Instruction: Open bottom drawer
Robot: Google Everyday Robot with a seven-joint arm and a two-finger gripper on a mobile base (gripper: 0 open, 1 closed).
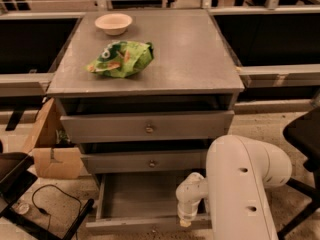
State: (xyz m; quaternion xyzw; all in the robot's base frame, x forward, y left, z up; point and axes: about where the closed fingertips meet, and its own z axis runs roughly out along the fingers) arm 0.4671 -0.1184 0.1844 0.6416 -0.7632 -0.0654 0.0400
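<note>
The grey cabinet's bottom drawer (135,200) stands pulled out towards me, and its shallow grey tray shows empty. Its low front edge (125,227) runs along the bottom of the view, and I cannot see its knob. My gripper (185,222) hangs from the white arm (240,184) and points down at the right part of the drawer's front edge. The mid-sized drawer front (150,162) and the tallest drawer front (147,127) above it stick out only a little.
A green crisp bag (120,59) and a white bowl (113,23) lie on the cabinet top. A cardboard box (50,151) and a black cable (47,206) are on the floor at the left. A black chair (305,139) stands at the right.
</note>
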